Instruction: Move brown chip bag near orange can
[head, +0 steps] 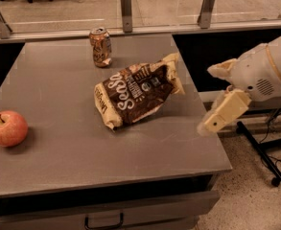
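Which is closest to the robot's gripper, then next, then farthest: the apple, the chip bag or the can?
The gripper hangs off the table's right edge.
1. brown chip bag, table middle.
2. orange can, back edge.
3. red apple, far left.
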